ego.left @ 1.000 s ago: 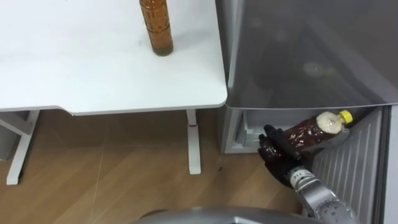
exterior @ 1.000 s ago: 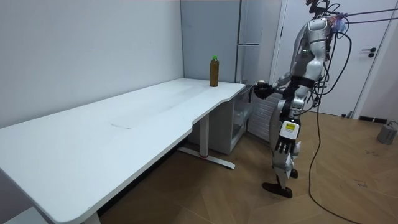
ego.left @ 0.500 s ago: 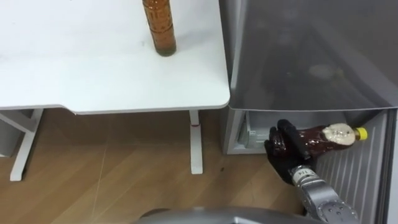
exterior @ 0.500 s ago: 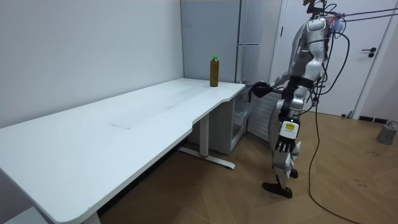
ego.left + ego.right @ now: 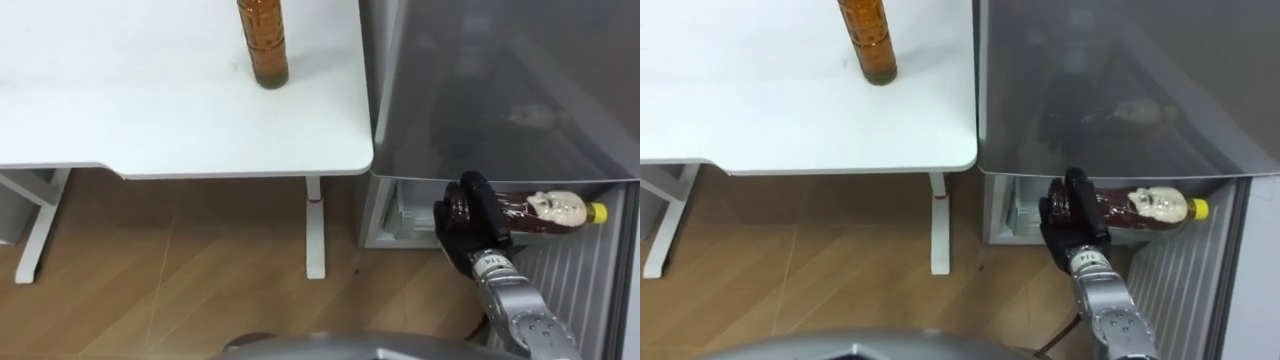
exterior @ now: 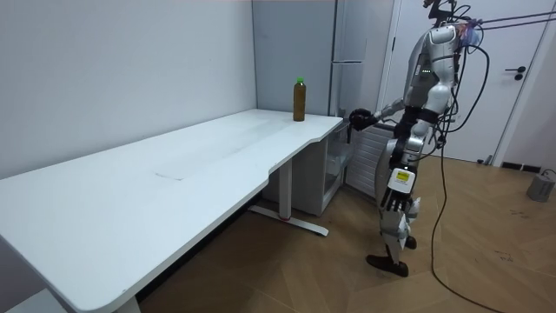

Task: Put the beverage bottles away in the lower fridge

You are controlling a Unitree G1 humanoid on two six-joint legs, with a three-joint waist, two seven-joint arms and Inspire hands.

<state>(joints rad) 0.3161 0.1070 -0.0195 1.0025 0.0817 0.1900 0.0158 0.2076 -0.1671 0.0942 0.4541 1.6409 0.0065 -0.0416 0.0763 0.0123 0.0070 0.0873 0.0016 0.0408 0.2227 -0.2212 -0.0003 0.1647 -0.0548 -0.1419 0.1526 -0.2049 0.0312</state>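
Note:
My right hand (image 5: 470,225) is shut on a dark brown drink bottle (image 5: 540,208) with a yellow cap. The bottle lies nearly level, cap to the right, at the mouth of the open lower fridge compartment (image 5: 405,212), just under the grey upper door (image 5: 500,90). In the right eye view the same hand (image 5: 1070,222) grips the bottle (image 5: 1145,207) at its base. A second bottle (image 5: 265,40), amber with a green cap (image 6: 299,98), stands upright near the table's fridge-side end. My left hand (image 6: 395,202) hangs at my side with relaxed fingers.
The white table (image 5: 150,110) ends close to the fridge's left side, with its leg (image 5: 314,225) on the wooden floor. The lower door (image 5: 565,285), ribbed inside, stands open on the right. I stand facing the fridge.
My right hand has carried the dark bottle up and to the right, and the bottle has turned from tilted to nearly level. The table bottle has not moved.

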